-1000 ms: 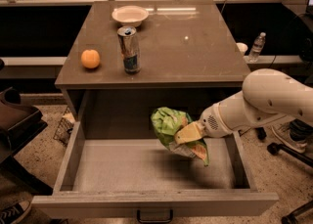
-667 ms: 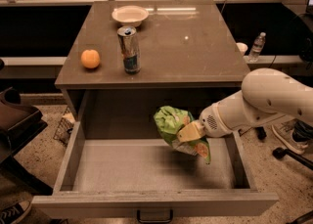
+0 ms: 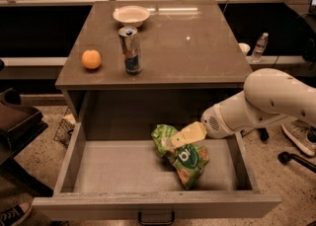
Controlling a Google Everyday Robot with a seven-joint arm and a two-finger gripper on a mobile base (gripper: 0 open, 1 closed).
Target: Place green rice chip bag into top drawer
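Note:
The green rice chip bag (image 3: 190, 158) is inside the open top drawer (image 3: 118, 168), right of the middle. Its lower end sits low, at or close to the drawer floor. My gripper (image 3: 174, 141) comes in from the right over the drawer's side wall and is open over the bag's crumpled upper left part. The white arm (image 3: 276, 99) stretches away to the right. The drawer is pulled far out, and its small dark handle (image 3: 155, 217) shows at the bottom edge.
On the cabinet top (image 3: 197, 37) stand a can (image 3: 131, 50), an orange (image 3: 91, 59) and a white bowl (image 3: 131, 15). A water bottle (image 3: 259, 47) stands behind at the right. A dark chair (image 3: 15, 121) is at the left.
The bag has come down inside the drawer, and it lies lower and more spread out. The gripper opened and stayed about where it was.

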